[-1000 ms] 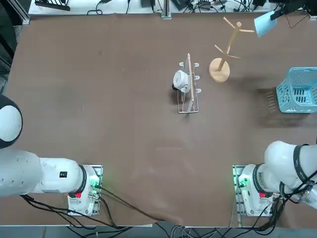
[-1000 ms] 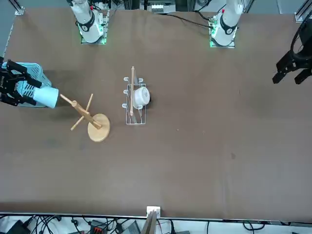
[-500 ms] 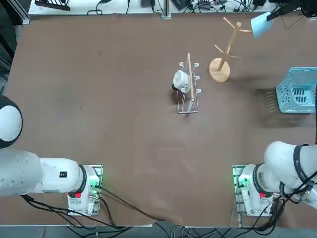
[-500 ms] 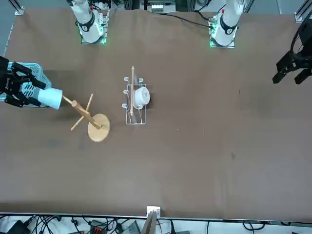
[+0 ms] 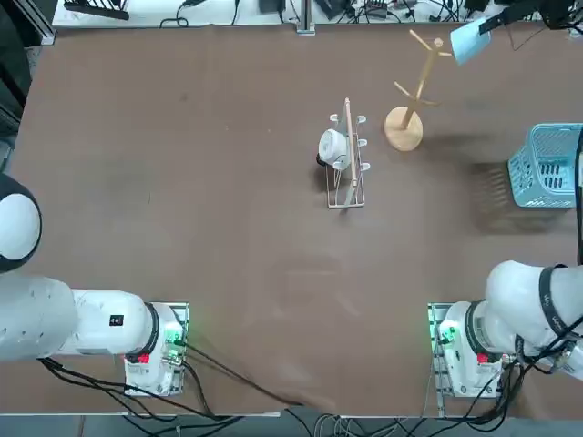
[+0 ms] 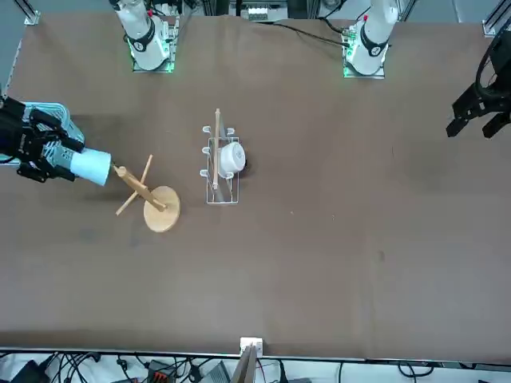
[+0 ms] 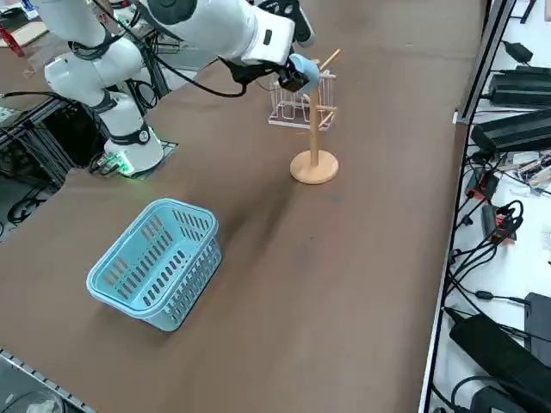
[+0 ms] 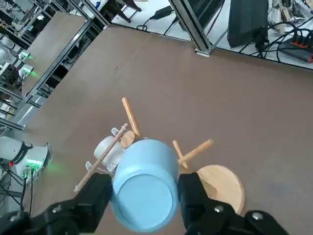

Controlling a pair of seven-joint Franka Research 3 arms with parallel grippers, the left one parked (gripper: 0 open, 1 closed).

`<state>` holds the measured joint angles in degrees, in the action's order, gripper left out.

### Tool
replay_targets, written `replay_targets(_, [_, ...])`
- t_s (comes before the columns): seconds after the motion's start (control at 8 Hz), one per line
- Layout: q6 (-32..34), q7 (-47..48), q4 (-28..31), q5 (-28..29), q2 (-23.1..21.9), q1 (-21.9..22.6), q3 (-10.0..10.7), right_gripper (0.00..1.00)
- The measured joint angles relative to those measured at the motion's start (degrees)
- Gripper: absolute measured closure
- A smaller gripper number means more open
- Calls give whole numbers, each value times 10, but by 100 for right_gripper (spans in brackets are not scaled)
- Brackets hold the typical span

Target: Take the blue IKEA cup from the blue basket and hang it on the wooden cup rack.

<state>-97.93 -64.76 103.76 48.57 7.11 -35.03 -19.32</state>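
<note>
The right tool (image 8: pixel 144 196) is clamped on the blue cup (image 8: pixel 145 190), one finger on each side of its body, and carries it in the air on its side, above the bench (image 5: pixel 228 228). Just beyond the cup stands the wooden cup rack (image 6: pixel 148 194); in the front view the cup's far end sits right at the tip of a peg, though whether they touch cannot be told. The wrist view alone shows the cup's round end facing the camera and the pegs spreading behind it. The side view shows the blue basket (image 7: pixel 155 262) well apart, near the bench edge. Past the rack a wire rack (image 5: pixel 347 164) holds a white mug (image 5: pixel 332 146), with bare bench around.
</note>
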Motion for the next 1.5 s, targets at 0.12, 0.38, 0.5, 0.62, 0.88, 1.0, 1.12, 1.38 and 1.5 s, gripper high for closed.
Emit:
replay_targets(0.12, [-5, 0, 2, 4, 2, 5, 0, 20])
replay_targets(0.38, [-9, 0, 4, 6, 6, 11, 0, 20])
replay_targets(0.5, [-10, 0, 4, 6, 8, 12, 0, 20])
replay_targets(0.62, [-10, 0, 4, 6, 10, 13, 0, 17])
replay_targets(0.88, [-12, 0, 4, 8, 11, 13, 0, 6])
replay_targets(1.0, [-12, 0, 3, 8, 11, 13, 0, 0])
replay_targets(1.12, [-12, 0, 1, 8, 10, 13, 0, 0])
replay_targets(1.38, [-13, 19, -17, -2, 6, 13, 0, 0])
replay_targets(1.5, [-12, 51, -34, -30, 2, 14, 0, 0])
